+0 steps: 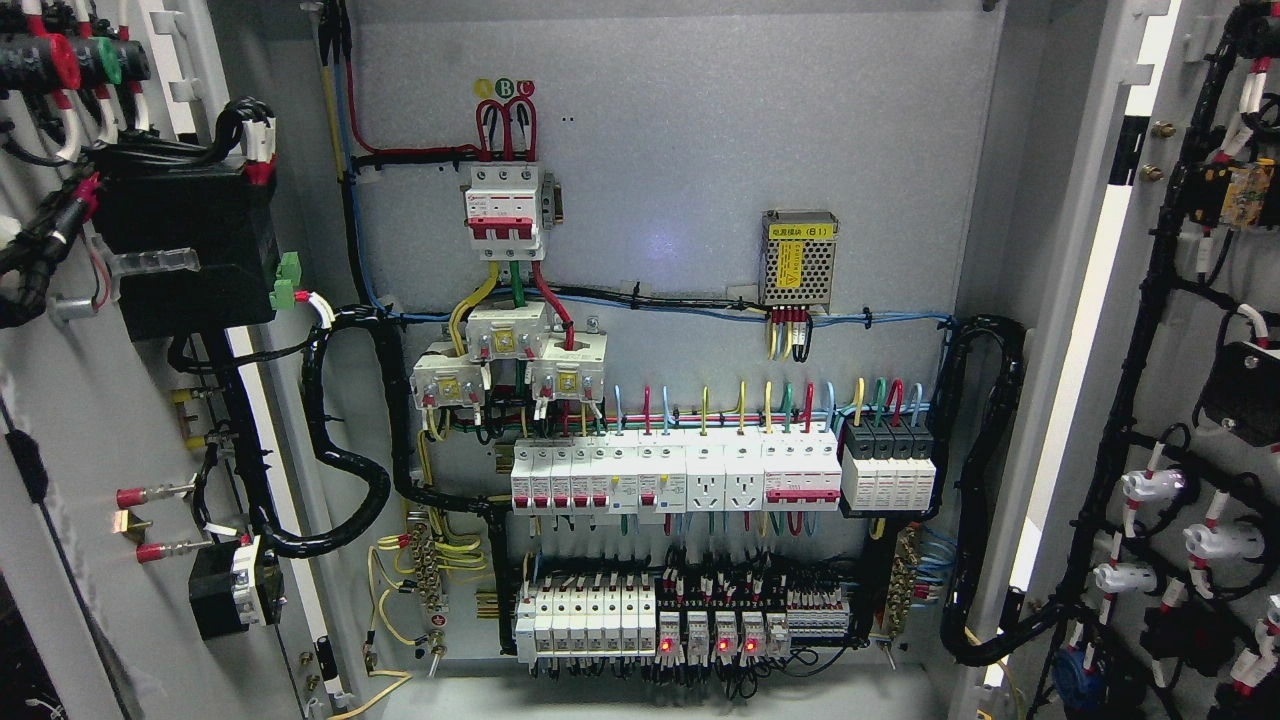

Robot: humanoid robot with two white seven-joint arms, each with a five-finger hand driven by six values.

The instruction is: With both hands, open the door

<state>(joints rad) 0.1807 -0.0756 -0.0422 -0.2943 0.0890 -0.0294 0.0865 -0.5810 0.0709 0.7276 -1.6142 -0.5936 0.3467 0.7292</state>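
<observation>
Both grey metal cabinet doors stand swung wide, the left door [90, 420] at the near left and the right door [1180, 330] at the near right, their inner faces carrying black wire bundles. Between them, the far grey back panel [680, 150] holds rows of white circuit breakers [670, 475]. Neither robot hand appears, so their fingers cannot be judged.

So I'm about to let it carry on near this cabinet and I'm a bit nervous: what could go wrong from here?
Neither hand is in view, so nothing shows where the arms are.

1. Red indicator lights glow on the bottom row, so the panel seems live; reaching in is hazardous.
2. Cable bundles on the left door and right door hang loose and could snag fingers.
</observation>
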